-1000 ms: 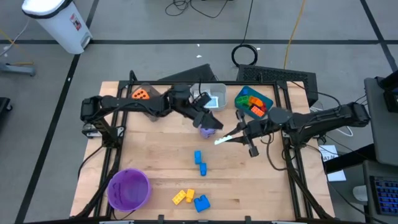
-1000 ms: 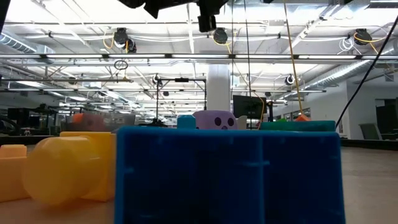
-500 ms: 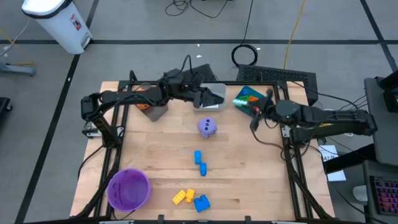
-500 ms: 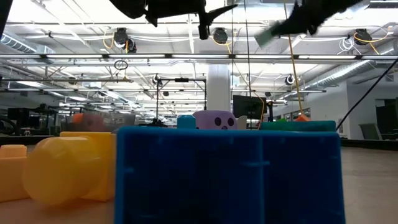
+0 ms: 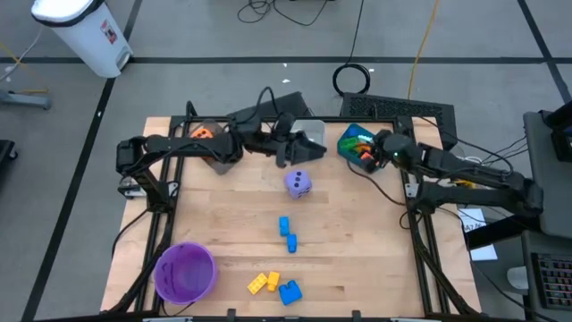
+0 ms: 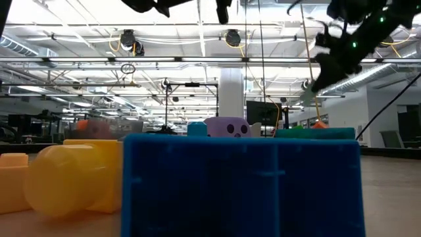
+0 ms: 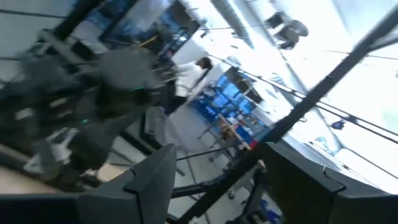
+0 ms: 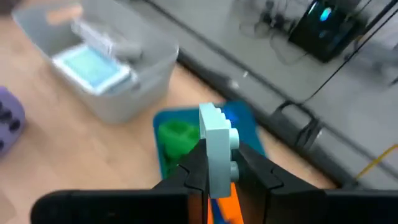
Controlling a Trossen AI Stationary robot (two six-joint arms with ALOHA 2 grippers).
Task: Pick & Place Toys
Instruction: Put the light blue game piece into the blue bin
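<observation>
Table (image 5: pixel 357 259): wood top, both arms reaching in at far edge.
White bin (image 5: pixel 308 137): under left gripper (image 5: pixel 299 152); fingers spread, nothing between them.
Teal bin (image 5: pixel 349 136): below right gripper (image 5: pixel 368 158), holding bricks (image 5: pixel 362 145).
Right gripper: clamped on pale brick (image 8: pixel 217 148), held upright over teal bin.
Bowl (image 5: pixel 186 272): well apart from both grippers, near corner.
Purple die (image 5: pixel 298 183): on table just beside left gripper, toward table middle.
Blue bricks (image 5: pixel 287 231): farther out past die.
Yellow bricks (image 5: pixel 263 283), blue brick (image 5: pixel 290 292): touching, near edge.

One purple die (image 5: pixel 298 183) sits mid-desk, two small blue bricks (image 5: pixel 287 232) below it, then two yellow bricks (image 5: pixel 263 283) beside one bigger blue brick (image 5: pixel 290 292). One purple bowl (image 5: pixel 185 272). One pale brick (image 8: pixel 217 144) is pinched in the right end effector (image 8: pixel 219 163).
</observation>
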